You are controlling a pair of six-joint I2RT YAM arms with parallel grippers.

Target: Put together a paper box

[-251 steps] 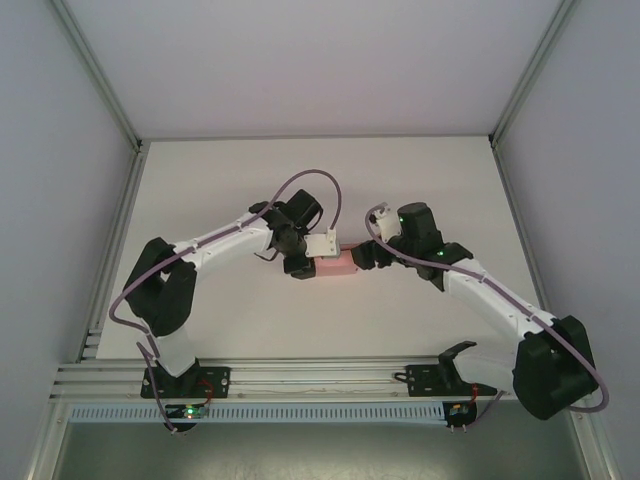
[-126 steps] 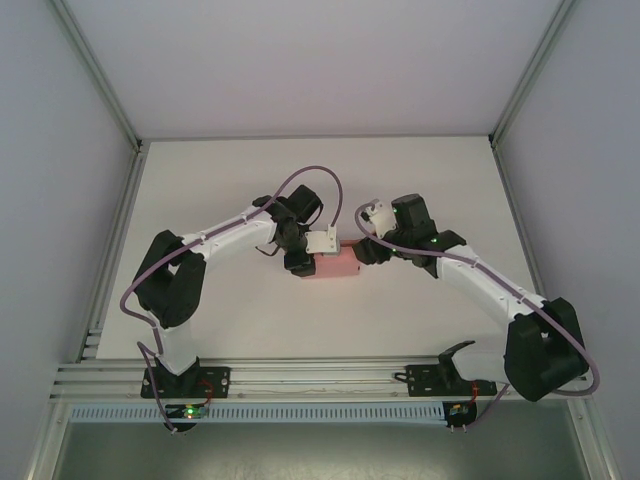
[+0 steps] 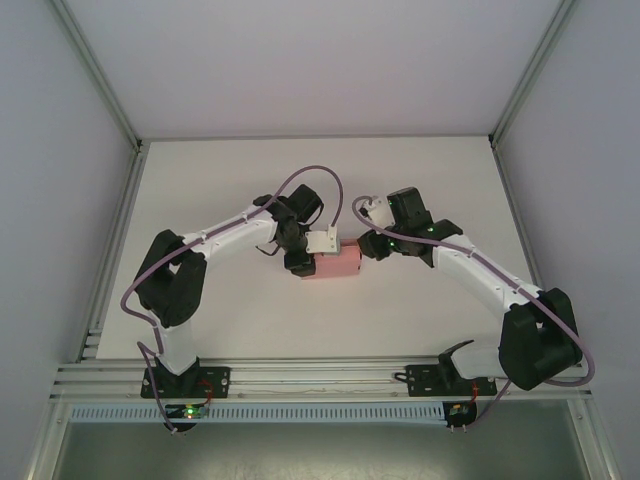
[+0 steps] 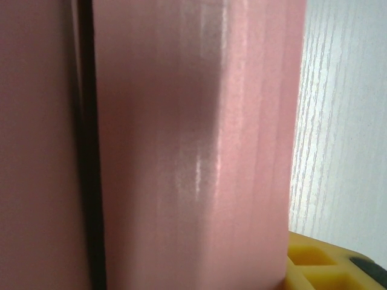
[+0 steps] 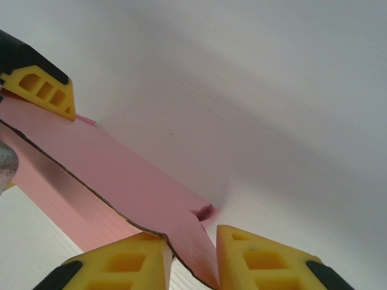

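The box (image 3: 335, 266) is sitting in the middle of the table (image 3: 420, 190), between both arms. The right end effector (image 5: 192, 241) is pinching a thin flap (image 5: 181, 211) at the box's right end, jaws nearly closed on it. The left end effector (image 3: 305, 262) is crowding the left end, but I can't tell if it's gripping. I'd be folding that flap slowly with the left side bracing, so the card isn't creasing.
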